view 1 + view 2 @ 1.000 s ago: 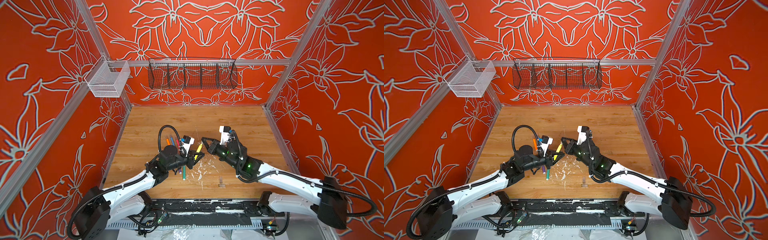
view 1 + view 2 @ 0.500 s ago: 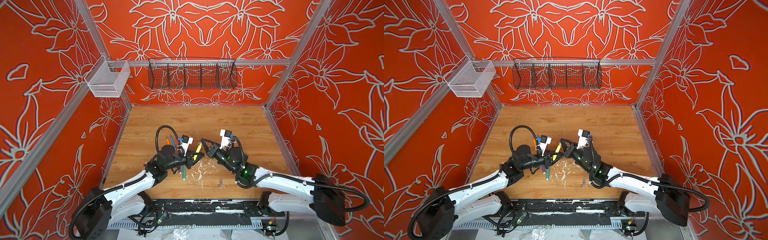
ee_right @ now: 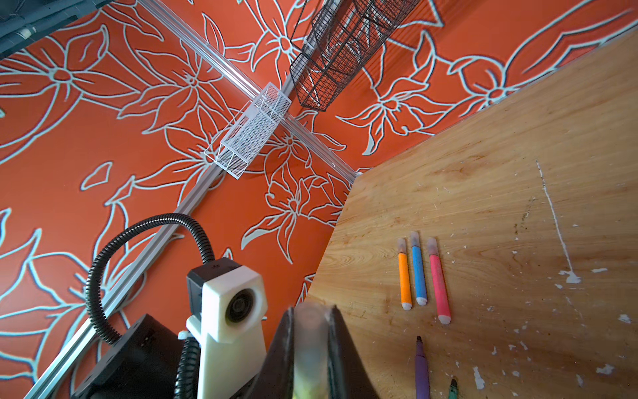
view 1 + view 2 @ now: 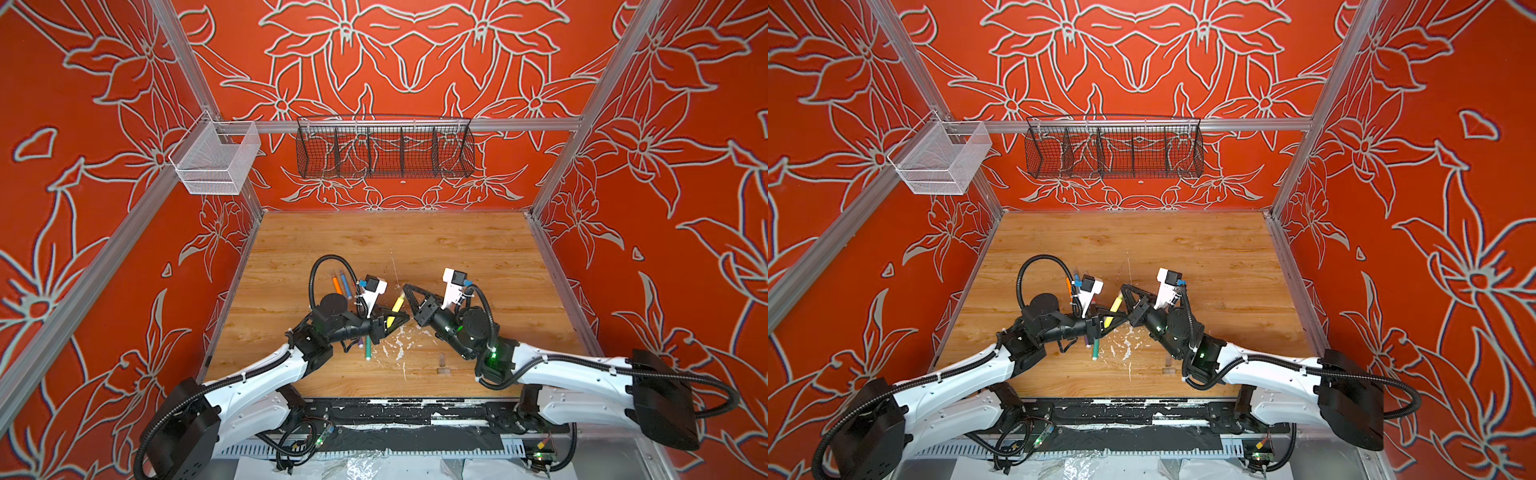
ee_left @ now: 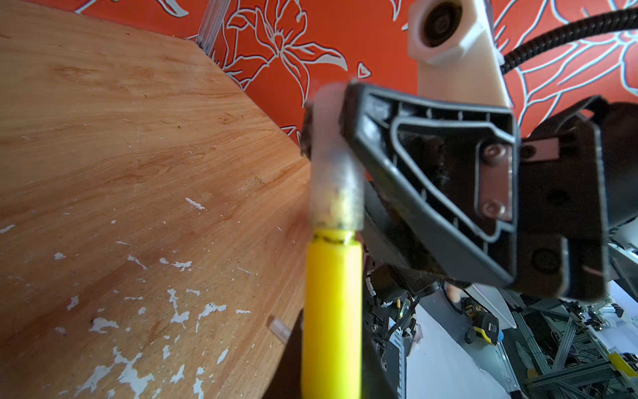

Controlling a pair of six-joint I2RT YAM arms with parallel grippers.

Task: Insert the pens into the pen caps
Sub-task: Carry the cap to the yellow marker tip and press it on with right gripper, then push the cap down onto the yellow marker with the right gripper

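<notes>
The right gripper (image 4: 408, 291) has edged in toward the left gripper (image 4: 395, 320), meeting it above the table (image 4: 457, 249). The left pinches a yellow pen (image 4: 396, 307), its tip slanting away from that gripper into a clear cap (image 5: 336, 179) clamped tight in the right gripper. Pen and cap share one line, and the cap looks almost seated.
</notes>
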